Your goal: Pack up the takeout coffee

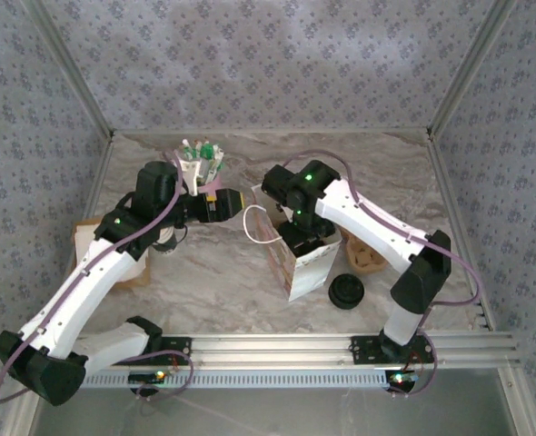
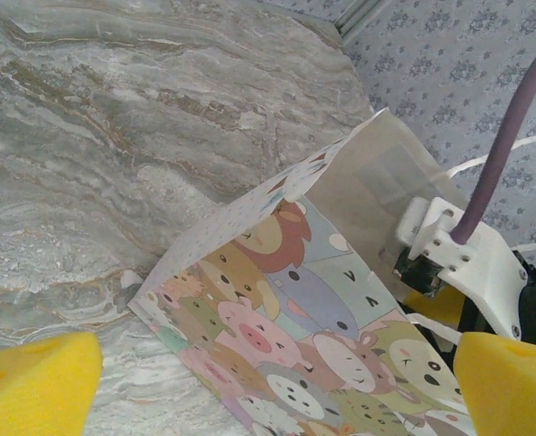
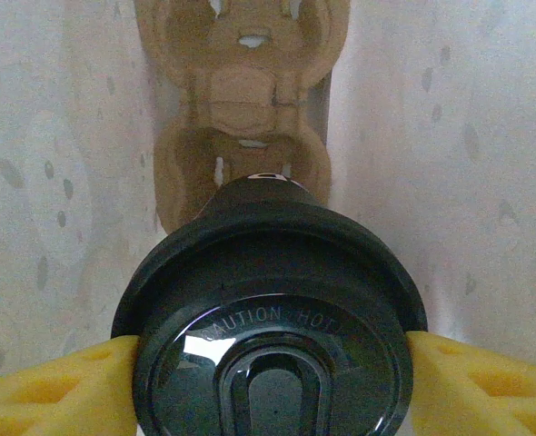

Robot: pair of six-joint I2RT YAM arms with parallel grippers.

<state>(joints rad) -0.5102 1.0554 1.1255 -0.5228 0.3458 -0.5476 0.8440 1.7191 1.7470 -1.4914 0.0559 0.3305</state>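
Marbled grey tabletop (image 1: 209, 272), floral walls (image 1: 250, 64); from above, my right claw (image 1: 305, 238) sits inside the white paper bag (image 1: 306, 274), left claw (image 1: 236, 202) at its ten o'clock. Left wrist: yellow foam pads (image 2: 32, 381) gape, released. Right wrist: I grasp the takeout coffee (image 3: 268, 300), black-lidded, glossy, round, inside the bag; pulp carrier (image 3: 241, 118) at twelve.

We see our left gripper (image 2: 268, 391) spread wide, its yellow foam pads (image 2: 32, 381) in the bottom corners. Between and just ahead of them is the paper bag (image 2: 286, 309), printed with cartoon animals, its plain white inside showing farther ahead. Beyond the right pad, a white bracket (image 2: 463, 254) carrying a purple cable (image 2: 509, 136) sits at the bag's opening. Ahead and to the left spreads the grey marble table (image 2: 114, 136).
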